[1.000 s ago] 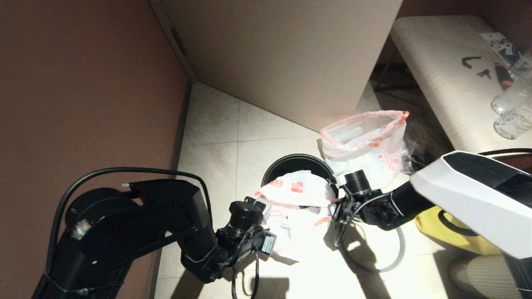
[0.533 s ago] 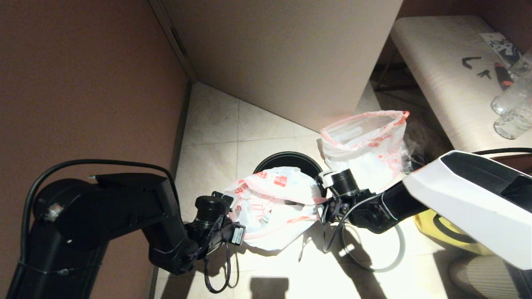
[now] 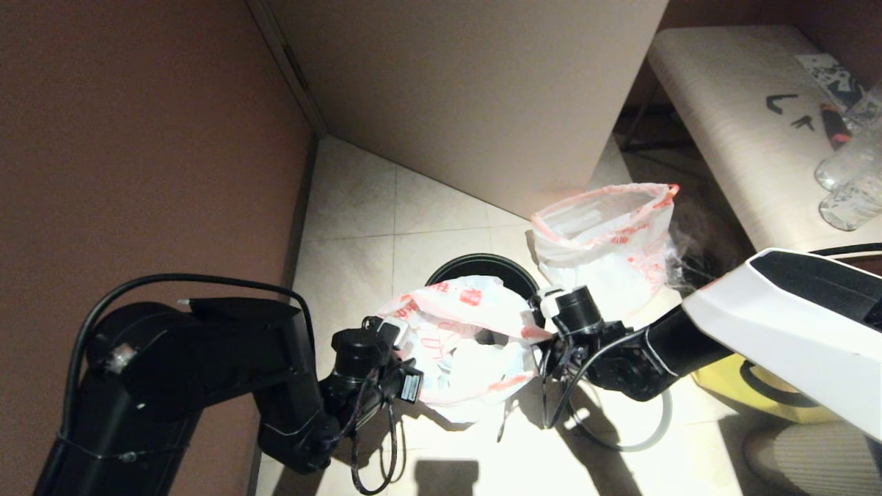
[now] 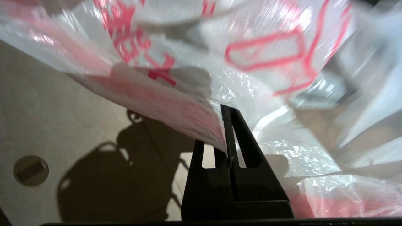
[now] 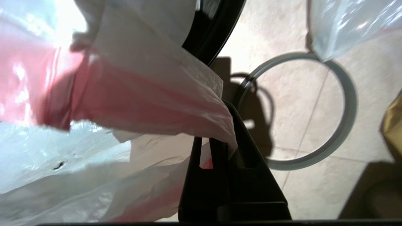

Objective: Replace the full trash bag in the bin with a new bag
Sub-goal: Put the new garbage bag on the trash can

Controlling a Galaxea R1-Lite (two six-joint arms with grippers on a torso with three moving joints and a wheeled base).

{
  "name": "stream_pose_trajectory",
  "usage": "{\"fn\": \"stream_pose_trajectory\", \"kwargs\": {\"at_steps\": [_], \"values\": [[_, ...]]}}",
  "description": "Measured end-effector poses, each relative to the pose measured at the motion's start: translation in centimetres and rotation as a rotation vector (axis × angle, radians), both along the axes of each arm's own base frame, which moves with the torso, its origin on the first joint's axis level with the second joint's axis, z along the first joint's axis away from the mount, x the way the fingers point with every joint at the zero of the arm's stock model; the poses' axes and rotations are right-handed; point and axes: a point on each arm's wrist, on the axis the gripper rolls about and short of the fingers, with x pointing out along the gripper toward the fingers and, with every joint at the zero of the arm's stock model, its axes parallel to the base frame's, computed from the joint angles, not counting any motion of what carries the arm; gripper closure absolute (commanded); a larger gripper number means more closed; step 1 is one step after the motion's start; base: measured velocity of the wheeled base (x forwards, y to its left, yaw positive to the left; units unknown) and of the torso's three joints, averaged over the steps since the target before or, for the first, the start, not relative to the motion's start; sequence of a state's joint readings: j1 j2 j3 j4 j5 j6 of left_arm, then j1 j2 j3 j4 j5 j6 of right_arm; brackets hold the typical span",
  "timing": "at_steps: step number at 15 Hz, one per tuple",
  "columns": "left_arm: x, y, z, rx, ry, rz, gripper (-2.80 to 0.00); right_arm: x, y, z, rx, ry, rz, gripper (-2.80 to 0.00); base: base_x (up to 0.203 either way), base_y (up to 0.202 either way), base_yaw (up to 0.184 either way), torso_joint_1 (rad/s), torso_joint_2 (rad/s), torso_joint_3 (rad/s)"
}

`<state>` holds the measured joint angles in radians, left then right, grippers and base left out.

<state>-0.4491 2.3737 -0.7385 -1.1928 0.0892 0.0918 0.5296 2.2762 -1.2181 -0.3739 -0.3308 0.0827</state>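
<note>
Plainly, the new bag, a slack sheet of thin, crinkled translucent white film with a red-orange hem and red printed characters, hangs stretched between the two tools above the tiled floor, its far side draped over the near rim of the bin. The left tool has its black fingers pressed together on the hem at one end of the bag's mouth; in the left wrist view the film is pinched right at the tapered tips. The right tool pinches the hem at the opposite end in the same way, the red band gathering into folds at its tips. The bin is round with a dark smooth interior and stands on the floor close to a beige cabinet panel. Just beyond it, by the panel's corner, the full trash bag stands bulging, mouth open. A thin grey hoop lies flat on the tiles under the right arm, near a yellow tote. Bare floor lies open toward the brown wall on the left side; a pale bench carrying clear bottles bounds the right.
</note>
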Motion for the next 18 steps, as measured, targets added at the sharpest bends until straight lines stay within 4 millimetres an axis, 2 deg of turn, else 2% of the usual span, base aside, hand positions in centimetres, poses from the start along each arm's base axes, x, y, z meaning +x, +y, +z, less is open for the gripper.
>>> {"fn": "stream_pose_trajectory", "kwargs": {"at_steps": [3, 7, 11, 15, 18], "values": [[0.9, -0.4, 2.8, -0.073, -0.077, 0.013, 0.0, -0.5, -0.7, 3.2, -0.017, -0.053, 0.019, 0.0, 0.0, 0.0, 0.0, 0.0, 0.0, 0.0], [2.0, -0.4, 5.6, -0.148, -0.152, 0.036, 0.0, -0.3, -1.4, 5.6, 0.009, -0.108, 0.001, 0.0, 0.0, 0.0, 0.0, 0.0, 0.0, 0.0], [3.9, -1.4, 7.6, -0.166, -0.191, 0.032, 0.0, 2.0, -2.2, 7.0, 0.011, -0.171, -0.025, 0.0, 0.0, 0.0, 0.0, 0.0, 0.0, 0.0], [5.0, -4.6, 8.2, -0.168, -0.187, -0.021, 0.0, 4.5, -4.6, 8.3, -0.028, -0.206, -0.067, 0.0, 0.0, 0.0, 0.0, 0.0, 0.0, 0.0], [5.9, -6.2, 6.3, -0.139, -0.149, -0.033, 0.0, 5.3, -5.1, 7.7, -0.03, -0.201, -0.079, 0.0, 0.0, 0.0, 0.0, 0.0, 0.0, 0.0]]}}
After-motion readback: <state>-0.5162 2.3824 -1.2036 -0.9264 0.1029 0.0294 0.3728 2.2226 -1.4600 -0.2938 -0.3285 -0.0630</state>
